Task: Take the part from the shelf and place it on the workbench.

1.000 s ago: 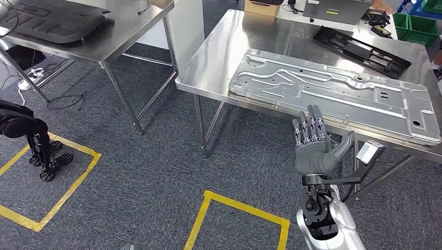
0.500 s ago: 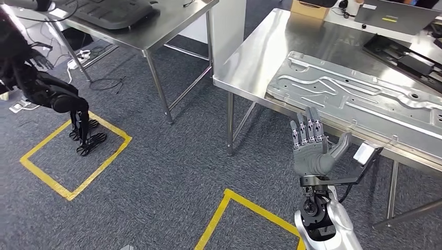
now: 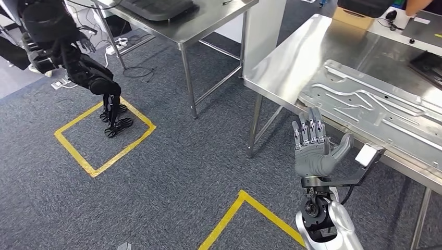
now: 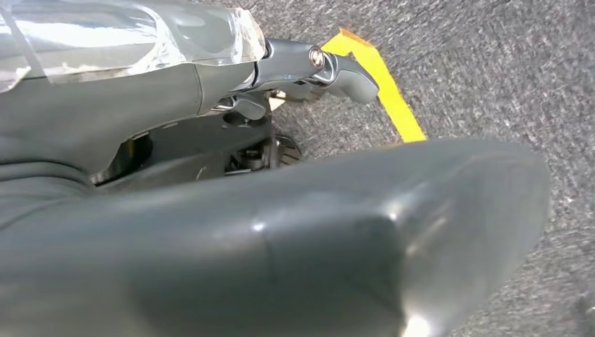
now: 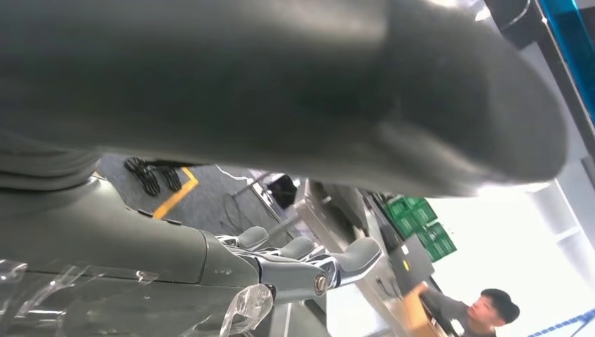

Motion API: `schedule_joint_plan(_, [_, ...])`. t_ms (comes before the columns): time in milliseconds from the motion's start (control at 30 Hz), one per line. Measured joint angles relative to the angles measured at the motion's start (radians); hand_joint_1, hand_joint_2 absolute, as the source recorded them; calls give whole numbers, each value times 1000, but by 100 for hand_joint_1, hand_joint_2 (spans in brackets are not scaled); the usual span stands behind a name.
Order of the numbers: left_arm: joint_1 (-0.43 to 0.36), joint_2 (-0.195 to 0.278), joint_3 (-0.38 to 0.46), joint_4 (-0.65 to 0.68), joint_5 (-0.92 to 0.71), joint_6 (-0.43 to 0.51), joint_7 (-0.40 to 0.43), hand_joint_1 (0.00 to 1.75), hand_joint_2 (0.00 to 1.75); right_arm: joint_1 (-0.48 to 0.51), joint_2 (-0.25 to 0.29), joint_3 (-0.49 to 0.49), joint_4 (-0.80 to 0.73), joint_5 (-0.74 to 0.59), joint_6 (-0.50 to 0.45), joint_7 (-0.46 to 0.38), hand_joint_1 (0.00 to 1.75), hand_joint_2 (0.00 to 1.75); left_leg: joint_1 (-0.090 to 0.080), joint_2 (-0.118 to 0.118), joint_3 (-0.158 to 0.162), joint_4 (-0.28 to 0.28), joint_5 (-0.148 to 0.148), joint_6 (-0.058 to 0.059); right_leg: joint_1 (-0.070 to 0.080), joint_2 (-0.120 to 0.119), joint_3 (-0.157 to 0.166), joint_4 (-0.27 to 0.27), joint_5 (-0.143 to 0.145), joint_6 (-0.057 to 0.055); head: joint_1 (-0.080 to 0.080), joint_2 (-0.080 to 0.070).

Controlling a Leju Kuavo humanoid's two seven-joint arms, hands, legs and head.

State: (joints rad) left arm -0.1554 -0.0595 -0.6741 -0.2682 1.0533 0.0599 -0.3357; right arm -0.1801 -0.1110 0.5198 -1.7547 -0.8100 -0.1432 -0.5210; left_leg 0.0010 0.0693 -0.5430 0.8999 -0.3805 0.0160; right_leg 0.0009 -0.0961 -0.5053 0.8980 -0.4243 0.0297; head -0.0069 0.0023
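Right hand (image 3: pixel 312 151) empty, fingers upright, thumb spread; part (image 3: pixel 375 112) beyond fingertips already on workbench (image 3: pixel 292 57). Left hand (image 4: pixel 309 63) fingers: cannot tell. You keep fingers off bench edge.

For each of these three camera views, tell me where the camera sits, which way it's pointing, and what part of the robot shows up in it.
Head view: high on the body, looking forward and down at grey carpet, the steel workbench and metal panel; the right hand is raised, open.
Left wrist view: behind the left hand, facing carpet and yellow tape.
Right wrist view: behind the right hand, facing the tables and a person.
Shared: the right hand shows in the head and right wrist views; yellow floor tape shows in all three.
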Motion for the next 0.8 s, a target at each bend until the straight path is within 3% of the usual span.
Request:
schedule_joint_plan(33, [1,0,0,0,0,0,0,0,0,0,0,0,0,0,0,0,0,0,1,-12,-1,0,2,6,-2,-6,1,0,-3,5,0,0])
schedule_joint_plan(100, [2,0,0,0,0,0,0,0,0,0,0,0,-1,0,0,-1,0,0,3,-34,-2,-3,7,18,-8,24,-12,36,-32,15,0,0])
schedule_joint_plan(167, [0,1,0,0,0,1,0,0,0,2,0,0,-2,0,-1,-2,0,0,5,-57,-3,-4,11,27,-12,75,-66,160,-102,21,0,0])
schedule_joint_plan(233, [0,1,0,0,0,0,0,0,0,6,-1,0,-3,0,-2,-2,0,0,5,-82,-3,-3,12,30,-12,90,-138,308,-159,22,0,0])
schedule_joint_plan(267, [0,1,-1,0,0,0,0,0,0,8,-2,0,-3,0,-2,-2,0,0,5,-96,-3,-3,12,30,-13,92,-158,341,-160,22,0,0])
schedule_joint_plan(300, [1,1,-1,0,0,0,0,0,0,10,-2,0,-3,0,-3,-2,0,0,7,-110,-2,-3,12,30,-14,92,-159,332,-141,23,0,0])
schedule_joint_plan(333, [2,1,-1,0,0,0,0,0,0,10,-2,0,-3,0,-3,-2,0,0,8,-124,-1,-2,11,29,-16,96,-141,282,-105,24,0,0])
schedule_joint_plan(400, [1,1,-3,0,0,1,0,0,0,9,-3,0,-3,0,-3,-2,0,0,10,-152,-3,0,9,23,-26,137,-82,136,-26,28,0,0])
schedule_joint_plan(433, [0,1,-5,0,0,1,0,0,0,9,-3,0,-4,0,-3,-2,0,0,10,-164,-6,3,9,18,-31,161,-59,77,-2,28,0,0])
schedule_joint_plan(500, [0,2,-9,0,0,1,0,0,0,10,-4,0,-5,-1,-4,-1,0,0,10,-186,-16,2,13,5,-34,183,-43,27,11,24,-1,0])
schedule_joint_plan(533, [1,2,-10,0,0,1,0,0,0,9,-4,0,-5,-1,-4,-1,0,0,13,-197,-20,0,16,0,-33,172,-42,24,11,17,-1,0])
schedule_joint_plan(567, [4,3,-12,0,0,2,1,0,0,8,-4,0,-6,-1,-4,0,0,0,14,-194,-24,2,14,-5,-32,161,-40,21,12,12,-1,0])
schedule_joint_plan(600, [5,4,-13,0,0,2,1,0,0,6,-4,0,-6,0,-4,0,0,0,14,-176,-35,20,3,-10,-31,149,-38,18,13,5,-2,0])
schedule_joint_plan(700, [0,5,-17,0,0,2,1,0,0,5,-5,0,-6,0,-4,0,0,0,11,-98,-119,187,-74,-20,-26,114,-33,14,13,-9,-3,0])
schedule_joint_plan(733, [-2,5,-17,0,0,2,1,0,0,5,-5,0,-6,-1,-4,0,0,0,11,-90,-142,232,-92,-21,-24,108,-33,14,12,-11,-3,0])
schedule_joint_plan(800, [-3,5,-18,0,0,2,1,0,0,5,-5,0,-6,-1,-4,0,0,0,11,-88,-154,255,-101,-22,-24,104,-33,14,12,-11,-3,0])
